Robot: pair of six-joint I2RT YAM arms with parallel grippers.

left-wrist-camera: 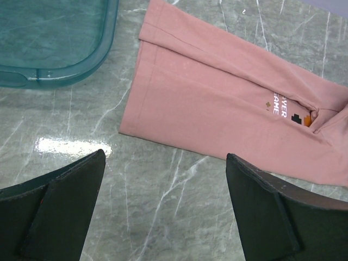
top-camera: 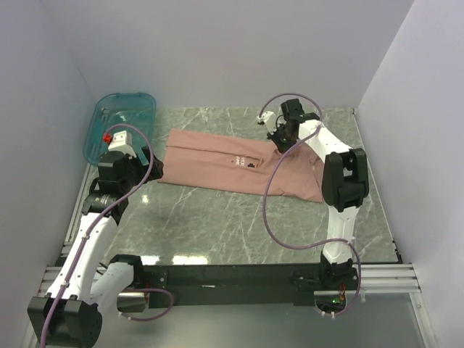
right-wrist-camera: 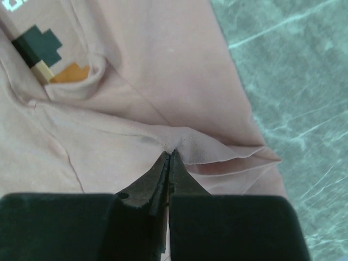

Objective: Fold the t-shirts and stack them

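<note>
A dusty-pink t-shirt (top-camera: 217,165) lies partly folded across the middle of the marble table, its chest print near the centre fold. It also shows in the left wrist view (left-wrist-camera: 217,103) and the right wrist view (right-wrist-camera: 136,81). My right gripper (top-camera: 279,138) is at the shirt's far right part; in the right wrist view the gripper (right-wrist-camera: 170,157) is shut, pinching a fold of the pink fabric. My left gripper (top-camera: 148,165) sits just off the shirt's left hem; in the left wrist view it (left-wrist-camera: 166,179) is open and empty above bare marble.
A translucent teal plastic bin (top-camera: 119,125) lies at the far left corner, also in the left wrist view (left-wrist-camera: 54,43). White walls enclose the table on three sides. Grey marble (top-camera: 239,225) lies between the shirt and the arm bases.
</note>
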